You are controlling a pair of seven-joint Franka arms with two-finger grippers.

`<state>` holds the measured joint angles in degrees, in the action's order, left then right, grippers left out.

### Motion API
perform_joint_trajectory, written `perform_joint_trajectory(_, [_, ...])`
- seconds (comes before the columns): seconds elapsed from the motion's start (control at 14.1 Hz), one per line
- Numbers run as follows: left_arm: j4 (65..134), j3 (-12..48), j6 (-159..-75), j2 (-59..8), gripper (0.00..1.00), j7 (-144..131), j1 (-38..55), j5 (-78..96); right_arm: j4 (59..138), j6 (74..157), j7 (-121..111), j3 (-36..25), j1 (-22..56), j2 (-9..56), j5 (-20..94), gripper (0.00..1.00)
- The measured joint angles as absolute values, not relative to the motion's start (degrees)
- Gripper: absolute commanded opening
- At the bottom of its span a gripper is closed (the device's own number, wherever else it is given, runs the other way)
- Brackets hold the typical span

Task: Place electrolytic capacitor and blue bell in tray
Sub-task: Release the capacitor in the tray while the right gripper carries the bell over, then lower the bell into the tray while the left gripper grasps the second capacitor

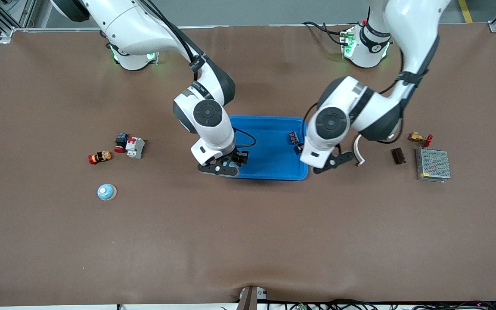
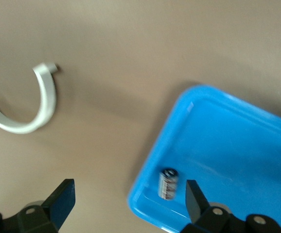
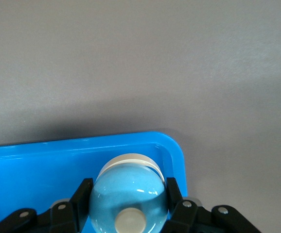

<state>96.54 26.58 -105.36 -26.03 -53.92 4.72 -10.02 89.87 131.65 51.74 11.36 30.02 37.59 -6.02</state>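
the tray [image 1: 269,148] is used as the reference landmark. the right gripper [image 3: 128,213] is positioned over the tray corner nearest the front camera at the right arm's end; its jaws are clamped on a blue bell [image 3: 129,196], which is held above the tray floor. the left gripper [image 2: 131,204] is positioned over the tray corner at the left arm's end; its jaws are spread apart with nothing held. a capacitor [image 2: 168,183] is seen lying inside the tray, close to that corner's rim. a second blue bell [image 1: 106,192] is located on the table, well apart from the tray, toward the right arm's end. a white curved strip [image 1: 359,150] is located just beside the tray, toward the left arm's end.
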Motion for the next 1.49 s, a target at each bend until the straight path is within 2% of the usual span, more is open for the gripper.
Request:
perform_joint_trajectory(0.5, [99.42, 26.44, -106.03, -25.43, 1.00, -35.32, -12.24, -12.12, 91.05, 133.60, 52.13, 11.32, 30.74, 39.16, -6.82, 0.43])
perform_joint_trajectory(1.06, [113.21, 26.78, -121.17, -24.12, 1.00, -33.66, -23.11, -18.01, 91.28, 135.76, 56.52, 11.31, 31.96, 41.91, -11.38, 0.43])
perform_joint_trajectory(1.49, [121.90, 26.79, -130.99, -23.23, 0.88, -33.66, -29.07, -22.66, 91.28, 136.01, 56.75, 11.30, 32.83, 42.77, -11.39, 0.44])
